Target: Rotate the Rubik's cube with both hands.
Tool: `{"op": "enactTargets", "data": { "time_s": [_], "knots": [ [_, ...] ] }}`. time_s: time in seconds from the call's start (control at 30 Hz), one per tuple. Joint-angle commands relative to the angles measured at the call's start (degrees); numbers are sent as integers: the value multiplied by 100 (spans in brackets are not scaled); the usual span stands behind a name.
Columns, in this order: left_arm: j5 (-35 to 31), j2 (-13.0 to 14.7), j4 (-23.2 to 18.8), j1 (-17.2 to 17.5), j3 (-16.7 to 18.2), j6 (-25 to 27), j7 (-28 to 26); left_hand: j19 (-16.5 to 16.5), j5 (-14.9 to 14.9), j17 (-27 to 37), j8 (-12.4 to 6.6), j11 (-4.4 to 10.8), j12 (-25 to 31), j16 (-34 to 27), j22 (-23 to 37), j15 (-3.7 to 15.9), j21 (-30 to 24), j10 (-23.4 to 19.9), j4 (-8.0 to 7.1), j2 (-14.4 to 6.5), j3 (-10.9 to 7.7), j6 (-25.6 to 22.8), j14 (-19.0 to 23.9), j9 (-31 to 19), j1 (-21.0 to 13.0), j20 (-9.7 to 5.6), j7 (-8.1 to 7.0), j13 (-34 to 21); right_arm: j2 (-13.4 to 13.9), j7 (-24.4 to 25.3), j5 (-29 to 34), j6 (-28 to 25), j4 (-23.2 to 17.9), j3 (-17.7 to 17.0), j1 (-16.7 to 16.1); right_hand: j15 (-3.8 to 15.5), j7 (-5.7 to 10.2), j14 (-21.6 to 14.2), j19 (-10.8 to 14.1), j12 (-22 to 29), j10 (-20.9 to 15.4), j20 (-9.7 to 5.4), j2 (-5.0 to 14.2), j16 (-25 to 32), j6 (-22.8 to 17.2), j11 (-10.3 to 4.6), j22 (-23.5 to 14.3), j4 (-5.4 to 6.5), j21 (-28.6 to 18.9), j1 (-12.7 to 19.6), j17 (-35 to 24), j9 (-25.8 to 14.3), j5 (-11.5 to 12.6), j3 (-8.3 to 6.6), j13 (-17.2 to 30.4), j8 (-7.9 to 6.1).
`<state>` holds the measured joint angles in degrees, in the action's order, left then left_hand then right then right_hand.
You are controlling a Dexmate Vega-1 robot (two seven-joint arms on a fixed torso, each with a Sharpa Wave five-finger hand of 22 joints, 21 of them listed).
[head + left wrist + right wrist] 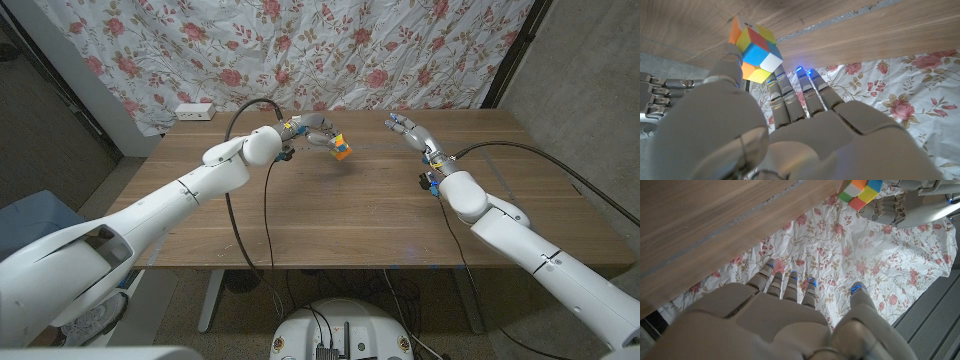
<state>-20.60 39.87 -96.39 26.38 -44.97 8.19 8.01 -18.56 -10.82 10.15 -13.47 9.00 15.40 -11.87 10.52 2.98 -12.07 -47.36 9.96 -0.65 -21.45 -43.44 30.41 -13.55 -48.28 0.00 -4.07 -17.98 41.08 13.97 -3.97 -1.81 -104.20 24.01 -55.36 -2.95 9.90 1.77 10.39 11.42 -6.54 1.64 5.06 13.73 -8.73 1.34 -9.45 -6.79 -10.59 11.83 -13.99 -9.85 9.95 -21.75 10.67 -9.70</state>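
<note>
Closest to the camera, two white arms come in from the bottom corners and reach out over the brown wooden worktop (330, 210). A black cable runs along each arm.

Farther out on the robot's left, the left hand (312, 134) holds the Rubik's cube (342, 150) up in the air, above the worktop's far half and a bit left of the middle. The cube does not touch the wood. In the left wrist view the cube (753, 49) sits at the tips of that hand (790, 130), gripped between the thumb on one side and the other fingers (782, 92) on the other side. It is tilted, with one corner pointing out (you can see orange, blue, white, yellow and red squares on it).

On the other side, the right hand (412, 130) is up over the far right part of the worktop. It holds nothing, and its fingers are stretched out and apart. It is well apart from the cube. In the right wrist view the right hand (790, 320) points its fingers (771, 270) forward, and the cube (860, 191) shows far off with the left hand (910, 207) beside it.

At the very back hangs a white cloth with pink flowers (300, 50). A white power strip (194, 110) sits near the worktop's far left corner.
</note>
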Motion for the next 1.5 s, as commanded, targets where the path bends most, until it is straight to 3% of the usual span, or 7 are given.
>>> {"op": "enactTargets", "data": {
  "time_s": [0.03,0.23,0.6,1.13,1.5],
  "knots": [
    [-640,130,34,-260,-152,-161,510,-8,-23,8,-33,382,5,17,11,703,-4,-411,-23,-175,-19,-272,15,-6,-4,-11,4,-11,-137,-251,-718,365,422,-45,132,0,5,45,-49,-10,-2,-22,-23,-6,71,15,-16,29,18,-74,-24,-20,-7,20,10,-12],
    [-824,150,187,-386,-191,-344,726,15,-22,9,-29,383,5,20,11,711,4,-421,-27,-183,-14,-274,7,-7,1,-13,-12,-15,-351,-372,-1073,898,899,-51,196,29,-8,48,-56,-11,-5,-50,-5,-6,116,14,-15,51,15,-121,-29,-20,-5,33,9,-12],
    [-1123,87,399,-467,-287,-401,1011,102,-20,9,-12,383,-23,41,10,715,36,-403,-39,-176,8,-256,-42,-10,35,-17,-51,-5,-490,-401,-1314,1052,1214,-6,312,53,-46,52,-69,-15,-4,-76,31,-6,175,13,-14,77,10,-186,-36,-19,2,50,8,-21],
    [-1435,3,613,-580,-381,-422,1240,255,-22,5,48,386,-75,89,-1,733,82,-334,-39,-159,37,-143,-164,-15,76,0,-173,-5,-883,-737,-1972,1780,1918,-50,419,61,-147,-7,-56,-19,-5,-97,29,13,190,19,-12,95,-3,-279,-39,-17,8,89,7,-48],
    [-1481,-6,635,-556,-421,-314,1389,315,-24,5,74,385,-106,107,-4,735,95,-270,-46,-153,53,-87,-227,-18,106,13,-191,-9,-1008,-845,-2126,1868,2152,6,516,79,-175,-40,-47,-25,9,-124,38,24,150,25,-11,110,-9,-333,-44,-17,13,108,6,-71]
  ]
}}
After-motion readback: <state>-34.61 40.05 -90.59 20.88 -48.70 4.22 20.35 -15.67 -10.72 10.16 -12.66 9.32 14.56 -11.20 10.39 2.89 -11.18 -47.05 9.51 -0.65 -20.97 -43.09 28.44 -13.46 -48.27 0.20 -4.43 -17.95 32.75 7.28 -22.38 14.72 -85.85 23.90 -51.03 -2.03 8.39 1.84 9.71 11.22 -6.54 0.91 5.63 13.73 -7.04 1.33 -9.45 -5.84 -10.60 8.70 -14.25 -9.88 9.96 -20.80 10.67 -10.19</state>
